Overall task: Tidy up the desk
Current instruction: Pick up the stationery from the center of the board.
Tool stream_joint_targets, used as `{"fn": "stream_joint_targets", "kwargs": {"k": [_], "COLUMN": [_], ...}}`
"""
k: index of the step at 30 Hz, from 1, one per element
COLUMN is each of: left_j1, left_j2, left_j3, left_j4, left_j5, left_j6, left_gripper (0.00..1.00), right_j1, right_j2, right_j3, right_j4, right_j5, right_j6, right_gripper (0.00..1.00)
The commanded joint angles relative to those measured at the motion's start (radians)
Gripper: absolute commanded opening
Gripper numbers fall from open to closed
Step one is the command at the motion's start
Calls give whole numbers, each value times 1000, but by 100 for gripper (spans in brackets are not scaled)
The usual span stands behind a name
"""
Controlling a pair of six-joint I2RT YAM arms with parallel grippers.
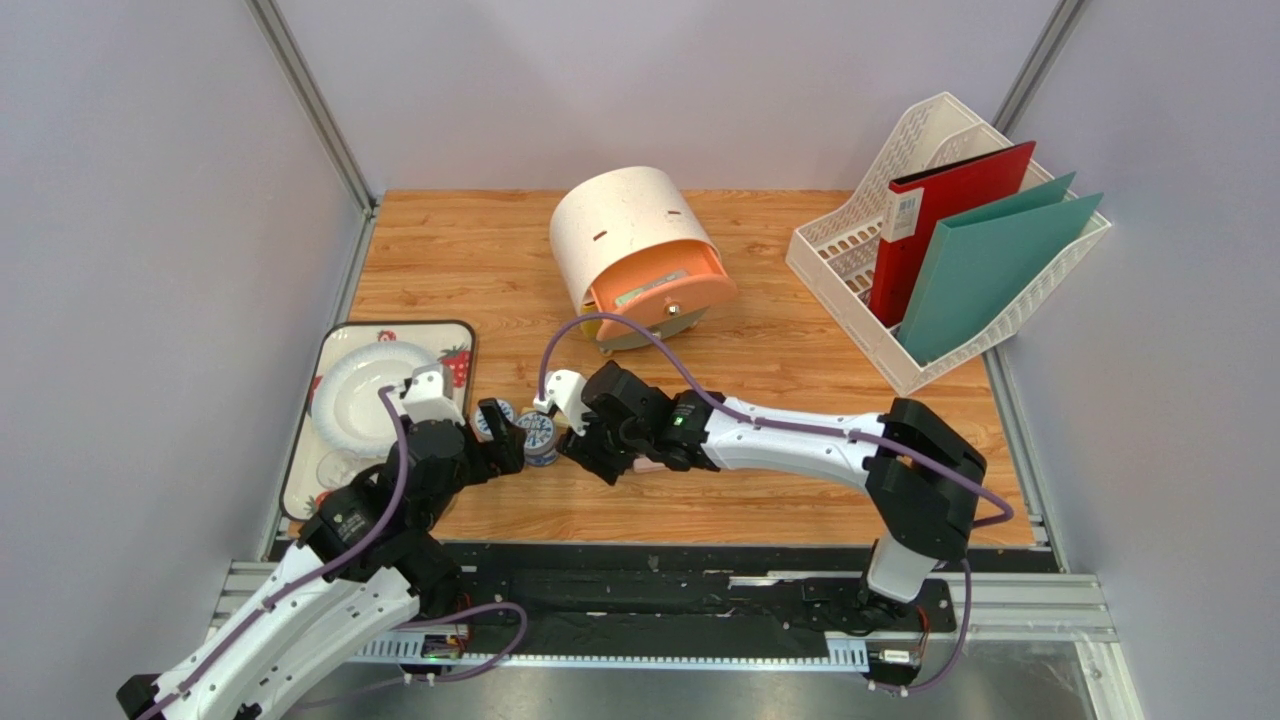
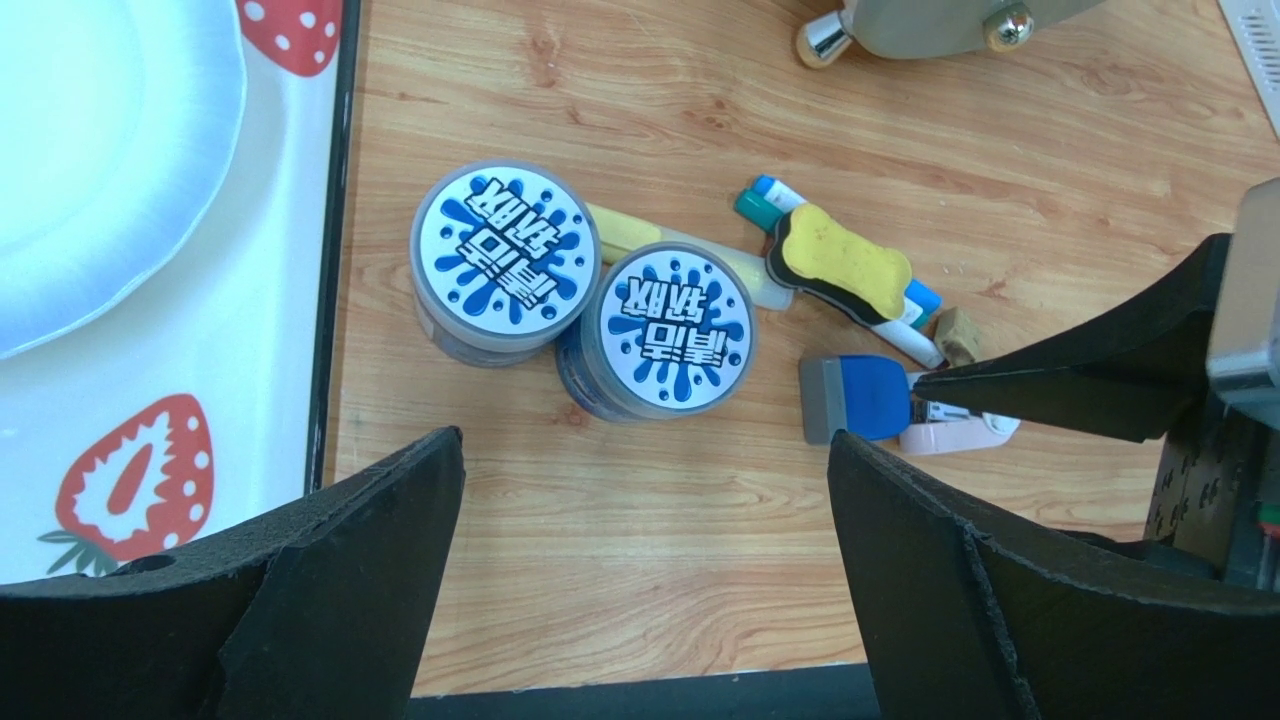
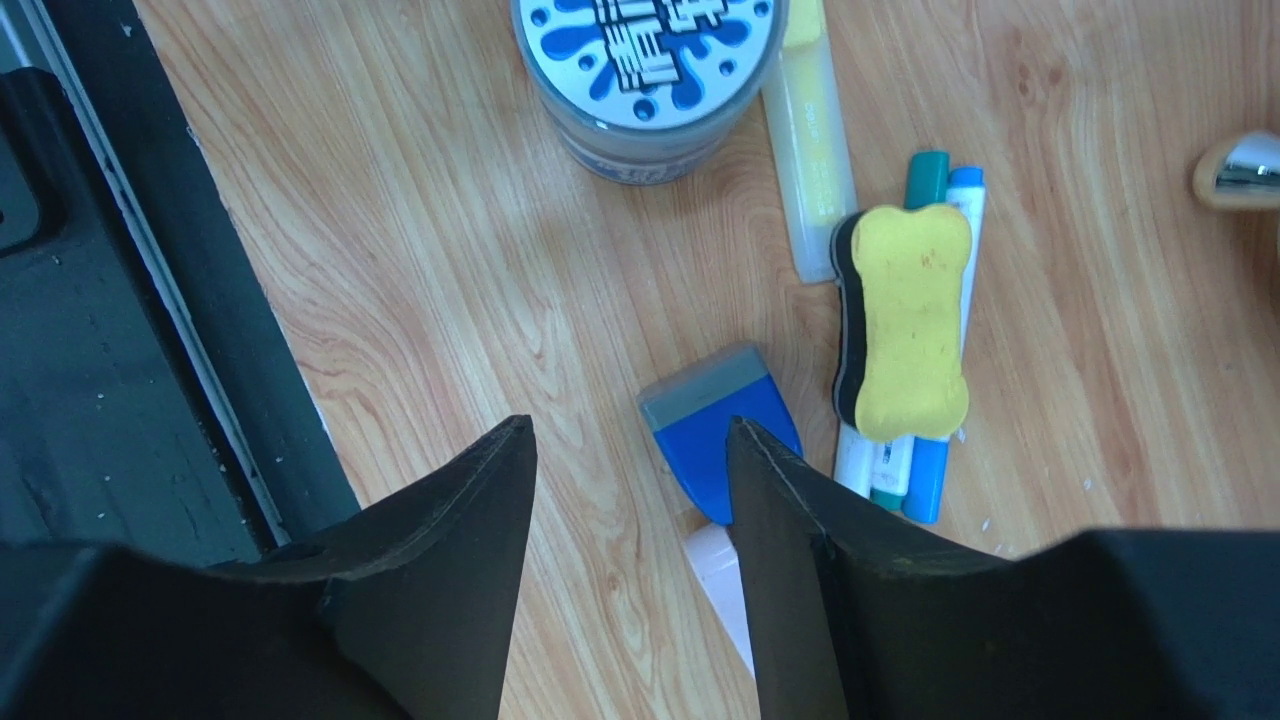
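Observation:
The wood-grain desk (image 1: 481, 255) carries a small heap near its front edge. Two round tins with blue-and-white lids (image 2: 504, 255) (image 2: 673, 326) stand side by side. Right of them lie a yellow highlighter (image 3: 812, 165), teal and blue markers (image 3: 939, 450) under a yellow bone-shaped eraser (image 3: 902, 315), a blue scraper-like piece (image 3: 699, 443) and a pale pink item (image 3: 714, 563). My right gripper (image 3: 628, 435) hovers open, with bare wood between its fingers and one finger overlapping the blue piece. My left gripper (image 2: 646, 495) stands wide open over bare desk just in front of the tins.
A strawberry-print tray (image 1: 451, 338) with a white plate (image 1: 361, 393) lies at the left edge. A round cream box with an orange drawer (image 1: 639, 255) sits at the back middle. A white rack (image 1: 842, 255) holds red and teal folders at the back right.

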Motion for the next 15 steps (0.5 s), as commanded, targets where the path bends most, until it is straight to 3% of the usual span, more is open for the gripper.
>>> {"fn": "stream_joint_targets", "kwargs": {"k": [1, 15], "left_j1": [3, 2], "left_j2": [-16, -32], "left_j3": [16, 18], "left_j4": [-13, -16], "left_j5": [-25, -37], "left_j6": [13, 13], "left_gripper": [99, 99], "right_j1": [5, -4], "right_j2": [60, 213], "right_j3": [106, 273], "right_j4": [-32, -118], "right_j5": [-9, -78], "right_j6": [-100, -216], "right_gripper": [53, 56]}}
